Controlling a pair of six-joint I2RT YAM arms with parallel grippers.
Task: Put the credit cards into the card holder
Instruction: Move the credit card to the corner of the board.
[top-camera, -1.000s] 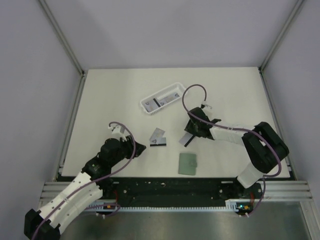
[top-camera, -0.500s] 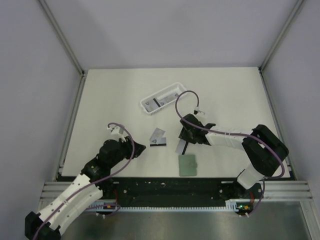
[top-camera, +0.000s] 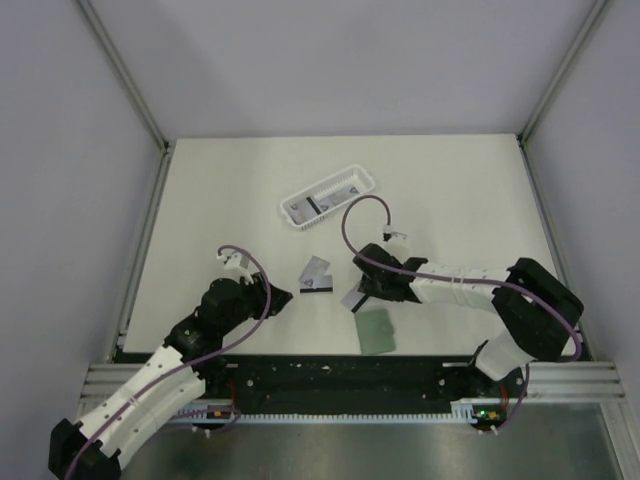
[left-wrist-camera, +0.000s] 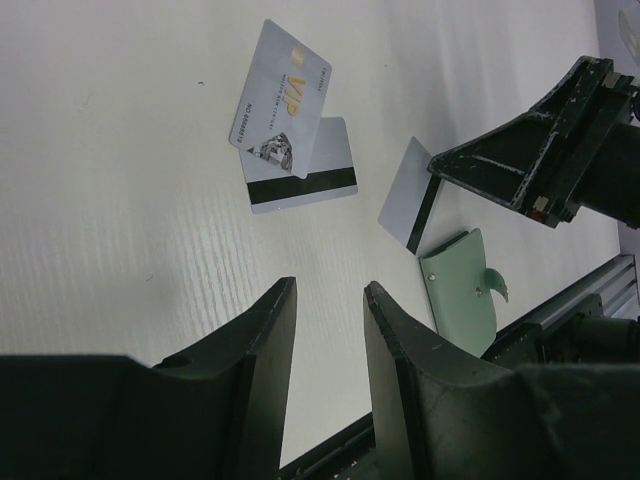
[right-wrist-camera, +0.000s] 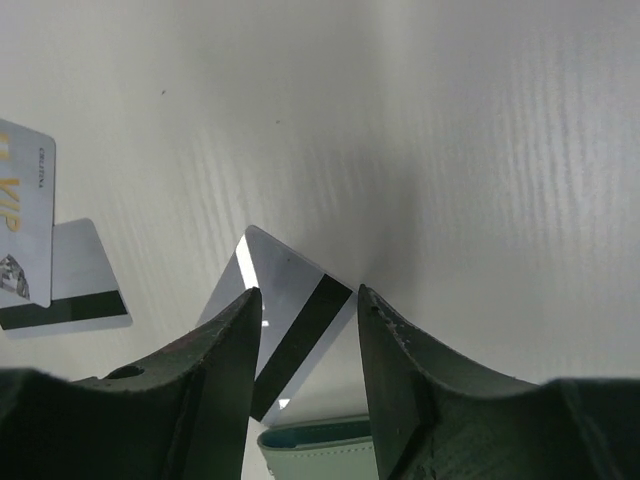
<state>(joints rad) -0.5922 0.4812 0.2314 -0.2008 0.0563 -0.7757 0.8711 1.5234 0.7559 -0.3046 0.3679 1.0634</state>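
Right gripper (right-wrist-camera: 306, 295): part open, its fingertips sliding a card (right-wrist-camera: 290, 322); the card lies flat on the table (top-camera: 450, 200).
Left gripper (left-wrist-camera: 328, 288): jaws parted with nothing between them; it sits well to the left of the work.
Card holder (left-wrist-camera: 462, 290): flat on the table near the front edge, just beside the sliding card's lower corner; whether they touch I cannot tell.
Loose cards (left-wrist-camera: 282, 100): two overlapping on the table, between the two grippers.
Step in hand: sliding the card across the table, toward the front left.
Doing it well: turn the card square to the opening, then feed it in slowly; the holder looks light and unpinned, so a steep push may skid it away. The idle left gripper could brace it.
Top view only: a white basket (top-camera: 345, 203) farther back, with what look like more cards inside.
Left wrist only: the full print on the upper loose card.
Right wrist only: the holder's pale inner lip right beside the card.
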